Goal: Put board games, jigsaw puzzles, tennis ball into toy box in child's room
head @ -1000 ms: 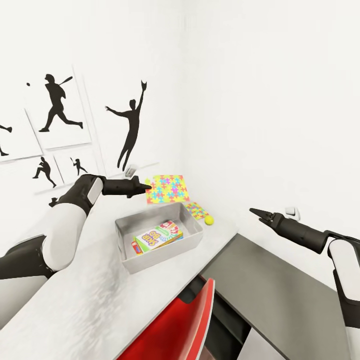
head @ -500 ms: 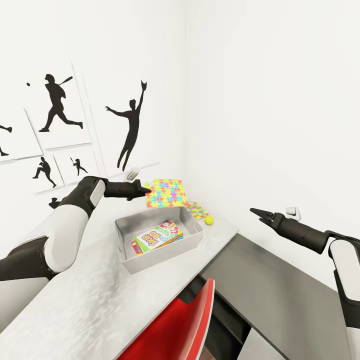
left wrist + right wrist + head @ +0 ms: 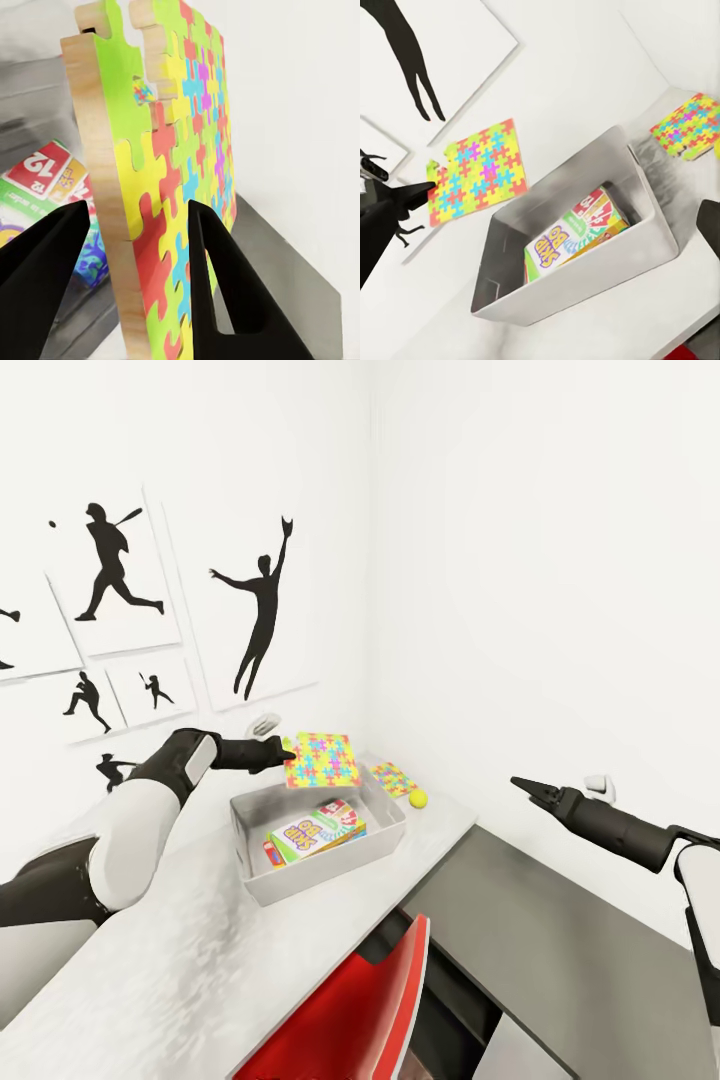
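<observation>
Item: thin multicoloured wooden jigsaw slab (image 3: 322, 759), stiff and light, which I hold pinched at its edge in my left gripper (image 3: 287, 757) above the far rim of the light grey plastic toy box (image 3: 322, 865).

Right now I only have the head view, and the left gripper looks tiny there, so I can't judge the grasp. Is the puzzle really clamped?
Observer: Yes. In the left wrist view the left gripper has a finger on each face of the jigsaw puzzle, near its edge.
Operator: What lies below it?
Observer: The game boxes inside the toy box.
Operator: Is the box nearly full?
Observer: No. The right wrist view shows bare floor beside the SKIP-BO game.
</observation>
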Robot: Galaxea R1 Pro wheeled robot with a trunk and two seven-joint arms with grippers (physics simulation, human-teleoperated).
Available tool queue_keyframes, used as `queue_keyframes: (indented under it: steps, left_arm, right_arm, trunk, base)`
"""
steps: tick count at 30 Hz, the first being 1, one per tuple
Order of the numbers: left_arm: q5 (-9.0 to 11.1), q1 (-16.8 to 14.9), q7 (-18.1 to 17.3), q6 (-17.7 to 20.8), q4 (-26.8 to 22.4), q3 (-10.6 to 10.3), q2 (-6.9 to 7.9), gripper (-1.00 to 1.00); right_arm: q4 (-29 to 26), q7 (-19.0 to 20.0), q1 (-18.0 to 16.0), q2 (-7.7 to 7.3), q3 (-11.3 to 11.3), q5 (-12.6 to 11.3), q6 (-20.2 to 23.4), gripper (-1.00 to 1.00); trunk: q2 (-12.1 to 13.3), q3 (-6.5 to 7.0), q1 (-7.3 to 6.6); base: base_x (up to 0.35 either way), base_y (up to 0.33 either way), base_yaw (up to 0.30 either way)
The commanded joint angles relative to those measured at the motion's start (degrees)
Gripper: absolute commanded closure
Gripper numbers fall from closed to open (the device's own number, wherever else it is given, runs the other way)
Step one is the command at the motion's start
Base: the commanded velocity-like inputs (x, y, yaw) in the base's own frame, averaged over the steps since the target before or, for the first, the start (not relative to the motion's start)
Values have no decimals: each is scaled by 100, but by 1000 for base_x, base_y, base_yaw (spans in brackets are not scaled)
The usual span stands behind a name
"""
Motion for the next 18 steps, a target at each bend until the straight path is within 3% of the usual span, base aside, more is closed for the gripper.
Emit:
queue_keyframes:
  steps: [1, 7, 10, 18]
  left_arm:
    - [-26, -4, -20, 23, 3, 42, -3, 100]
    - [-19, 5, 3, -27, 24, 42, -2, 100]
    - [-15, 6, 4, -27, 26, 42, -2, 100]
    - [-8, 6, 5, -4, 28, 52, 23, 100]
  right_arm:
    - [0, 59, -5, -17, -13, 25, 24, -100]
    - [2, 63, 39, -238, -25, -428, 24, -100]
    - [2, 63, 45, -316, -23, -489, 24, -100]
    - [2, 63, 48, -353, -15, -517, 24, -100]
  trunk:
    - [-14, -22, 4]
    - [-14, -77, 4]
    - [-14, -105, 4]
    - [-14, -178, 4]
  base:
    - [0, 0, 0]
    - [0, 0, 0]
    - [0, 0, 0]
    - [0, 0, 0]
